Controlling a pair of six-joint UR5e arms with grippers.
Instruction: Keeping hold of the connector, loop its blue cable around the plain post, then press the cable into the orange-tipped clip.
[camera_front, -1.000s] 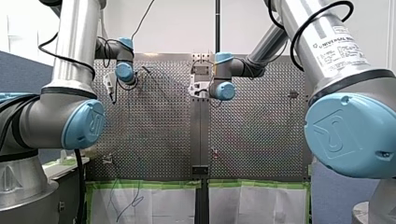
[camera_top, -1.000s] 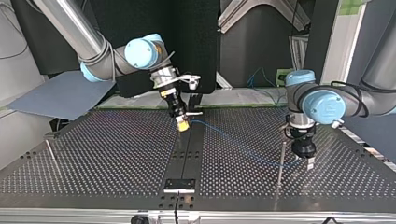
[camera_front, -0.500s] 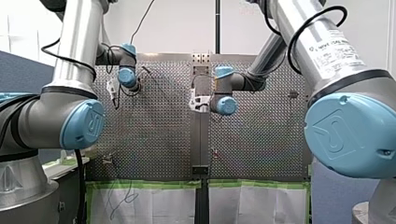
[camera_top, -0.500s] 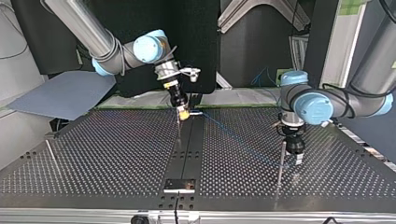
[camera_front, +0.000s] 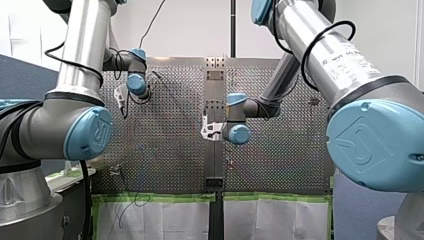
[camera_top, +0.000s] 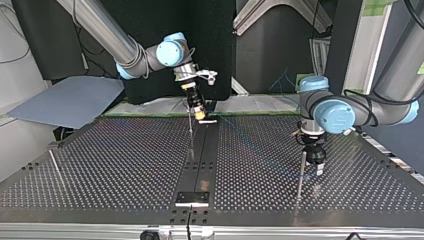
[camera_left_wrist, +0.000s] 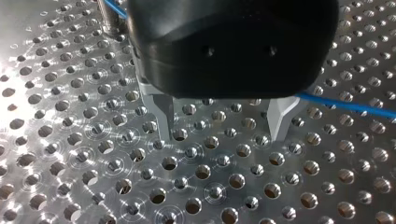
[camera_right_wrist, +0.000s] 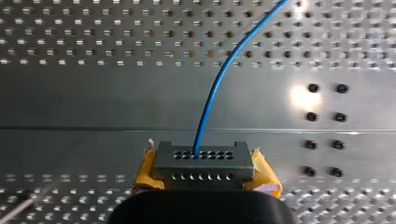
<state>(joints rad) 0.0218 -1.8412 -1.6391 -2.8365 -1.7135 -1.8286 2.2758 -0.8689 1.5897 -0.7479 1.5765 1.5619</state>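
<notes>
Right wrist view: shows my right gripper (camera_right_wrist: 204, 177) clenched on the grey connector (camera_right_wrist: 203, 158), yellow pads (camera_right_wrist: 264, 176) on either flank. Sends the blue cable (camera_right_wrist: 219, 79) out of the connector's face, ahead of the gripper, arcing away over the perforated table (camera_right_wrist: 93, 37). Meets the first demand, then: connector in hand.

Top view: places that gripper over the dark centre strip (camera_top: 200, 165), toward the table's far edge. Places my left gripper (camera_top: 319, 170) at the view's right, just beside the plain post (camera_top: 300, 175). Hints only faintly at the cable stretching between the two grippers.

Left wrist view: shows the metal fingers (camera_left_wrist: 161, 112) spread, nothing between them, only bare holes beneath. Catches the cable passing behind the gripper body and out on both sides, near what looks like the foot of the post. Cannot tell whether the cable wraps the post or merely runs beside it.

Front view: picks out a small reddish-tipped upright by the centre strip, probably the orange-tipped clip (camera_front: 229, 162), near my right gripper but apart from it. Too small to tell whether any cable lies in it.

Judging from all that: grasp done, loop at best partly laid and unconfirmed, pressing into the clip most likely left to do.
</notes>
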